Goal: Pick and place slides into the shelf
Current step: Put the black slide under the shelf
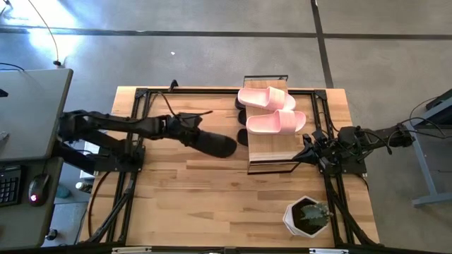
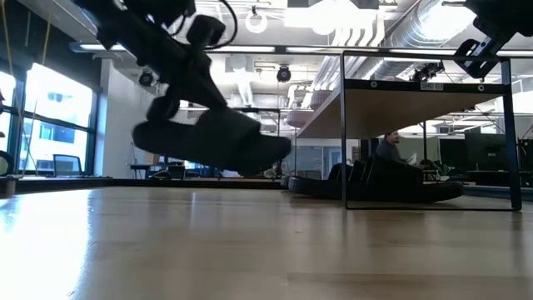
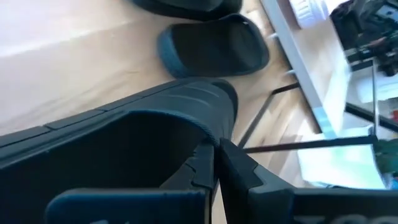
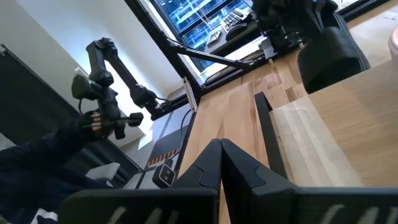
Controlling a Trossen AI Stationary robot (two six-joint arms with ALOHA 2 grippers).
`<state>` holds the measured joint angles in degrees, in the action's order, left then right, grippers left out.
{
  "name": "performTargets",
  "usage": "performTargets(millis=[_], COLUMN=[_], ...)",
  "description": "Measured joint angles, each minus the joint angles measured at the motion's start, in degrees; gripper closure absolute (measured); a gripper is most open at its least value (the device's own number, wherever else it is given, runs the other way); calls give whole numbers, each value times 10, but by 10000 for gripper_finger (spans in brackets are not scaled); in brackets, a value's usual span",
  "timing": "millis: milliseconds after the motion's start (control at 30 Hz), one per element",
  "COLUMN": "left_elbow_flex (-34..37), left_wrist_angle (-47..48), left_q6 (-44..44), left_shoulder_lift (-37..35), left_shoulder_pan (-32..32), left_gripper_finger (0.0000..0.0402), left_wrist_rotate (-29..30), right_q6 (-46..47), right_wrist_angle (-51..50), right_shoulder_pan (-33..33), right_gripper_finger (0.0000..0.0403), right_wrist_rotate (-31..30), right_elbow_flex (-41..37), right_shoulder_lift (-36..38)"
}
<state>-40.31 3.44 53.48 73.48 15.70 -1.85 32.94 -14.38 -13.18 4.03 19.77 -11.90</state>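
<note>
The left gripper [image 1: 200, 135] is out over the middle of the tabletop [image 1: 212, 190], its fingers [image 3: 208, 167] closed tight on a black slide [image 1: 215, 144]. In the low view that slide [image 2: 212, 146] hangs clear above the wood, roughly level, gripped from above. The left wrist view shows the fingers pinching the edge of its wide strap [image 3: 155, 118].

The shelf [image 1: 268, 144] stands just to the right of the held slide, toward the tabletop's far right part. Its light plank top carries the pink pair: one pink slide [image 1: 265, 97] at the far end and the other [image 1: 277, 122] just nearer, side by side and nearly touching. Dark slides [image 1: 242, 134] peek out from under the plank's left edge, on or near the lower level; how many sit there I cannot tell. The left wrist view shows another black slide [image 3: 214, 46] lying flat on the wood beside the thin black frame [image 3: 261, 115].

The right gripper [image 1: 308, 149] waits at the shelf's near right corner, fingers [image 4: 221, 163] pressed together and holding nothing, pointing at the plank's edge [image 4: 323, 143].

A white pot with a plant [image 1: 308, 216] sits at the near right of the tabletop. Beyond it, in the right wrist view, a person's hand [image 4: 93, 121] grips a second dark arm.
</note>
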Motion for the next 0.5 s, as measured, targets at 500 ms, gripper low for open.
performTargets(millis=[500], left_elbow_flex=[2], left_wrist_angle=[-203], left_q6=[66], left_shoulder_lift=[173], left_shoulder_pan=[-46], left_gripper_finger=[401], left_wrist_rotate=[-6], right_q6=[-3], right_wrist_angle=[-1], right_shoulder_pan=[0], right_gripper_finger=[403], right_wrist_rotate=[5], right_elbow_flex=[0], right_shoulder_lift=[0])
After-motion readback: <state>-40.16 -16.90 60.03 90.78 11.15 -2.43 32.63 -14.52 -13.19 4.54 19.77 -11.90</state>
